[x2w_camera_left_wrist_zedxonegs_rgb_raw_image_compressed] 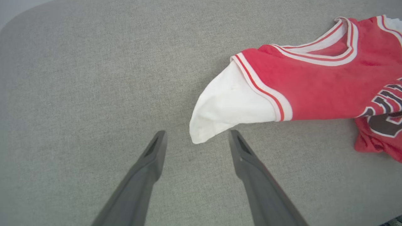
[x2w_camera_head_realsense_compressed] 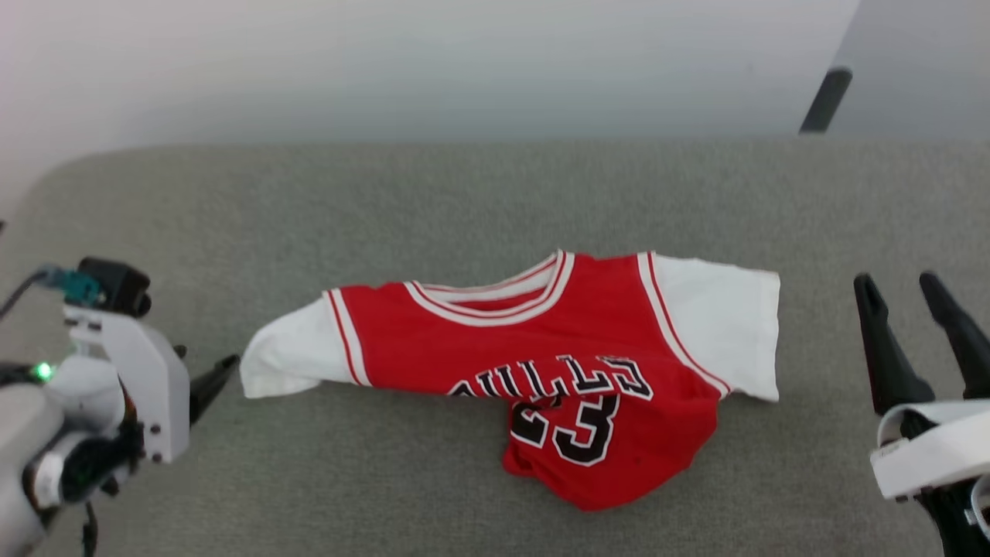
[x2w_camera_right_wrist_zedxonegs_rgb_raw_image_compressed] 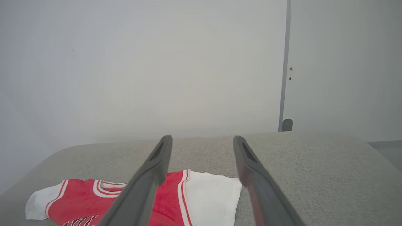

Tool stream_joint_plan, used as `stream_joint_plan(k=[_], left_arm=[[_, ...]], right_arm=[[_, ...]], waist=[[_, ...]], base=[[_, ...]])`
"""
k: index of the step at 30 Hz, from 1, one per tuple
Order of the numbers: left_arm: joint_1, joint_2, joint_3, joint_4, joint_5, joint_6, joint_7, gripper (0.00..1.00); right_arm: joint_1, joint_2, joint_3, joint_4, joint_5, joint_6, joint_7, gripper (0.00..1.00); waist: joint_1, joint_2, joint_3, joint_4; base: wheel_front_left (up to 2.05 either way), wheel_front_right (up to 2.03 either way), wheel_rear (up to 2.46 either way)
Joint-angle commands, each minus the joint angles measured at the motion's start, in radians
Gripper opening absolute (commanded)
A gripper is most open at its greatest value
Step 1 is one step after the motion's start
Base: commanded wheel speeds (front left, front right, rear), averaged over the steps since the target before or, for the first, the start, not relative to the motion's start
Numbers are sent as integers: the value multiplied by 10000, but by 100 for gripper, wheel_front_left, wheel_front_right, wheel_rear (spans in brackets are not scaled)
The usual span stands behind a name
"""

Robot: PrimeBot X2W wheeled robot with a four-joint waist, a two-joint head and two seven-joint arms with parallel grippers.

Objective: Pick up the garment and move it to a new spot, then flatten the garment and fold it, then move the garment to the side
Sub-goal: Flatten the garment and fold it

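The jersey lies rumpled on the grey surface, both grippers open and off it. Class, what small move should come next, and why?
Probably ease the left gripper forward until it straddles the white sleeve, then close. The sleeve's tip lies just ahead of its open jaws, and the jersey, its hem bunched under, is not yet picked up.

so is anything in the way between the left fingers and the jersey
Nothing visible does. The left gripper is open, and the white sleeve of the garment ends just ahead of its fingers, on the bare grey surface.
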Motion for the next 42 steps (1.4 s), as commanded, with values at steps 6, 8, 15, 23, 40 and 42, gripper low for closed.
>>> stream_joint_plan(k=[6,8,15,23,40,42], left_arm=[[-664,-298,10,704,-106,-130,746,100],[-770,-426,73,969,-268,-145,898,100],[-927,-663,-64,1904,-471,16,1630,100],[-952,-805,-23,2557,-697,130,1942,100],[-849,-1191,412,3088,-1329,-57,1688,0],[-915,-1265,433,3056,-1285,-112,1615,0]], right_arm=[[-597,-158,202,169,110,1,-269,100],[-677,-197,202,226,126,1,-311,100],[-874,-350,76,267,157,1,-318,100],[-997,-343,47,267,186,1,-294,100],[-1597,-384,-203,936,379,1,1235,100],[-1841,-390,-288,1183,312,1,1900,100]], waist=[[0,0,1379,-583],[0,0,1470,-652],[0,0,1605,-826],[0,0,1767,-875],[0,0,1886,-648],[0,0,1925,-573]], base=[[0,0,0],[0,0,0],[0,0,0],[0,0,0],[0,0,0],[0,0,0]])
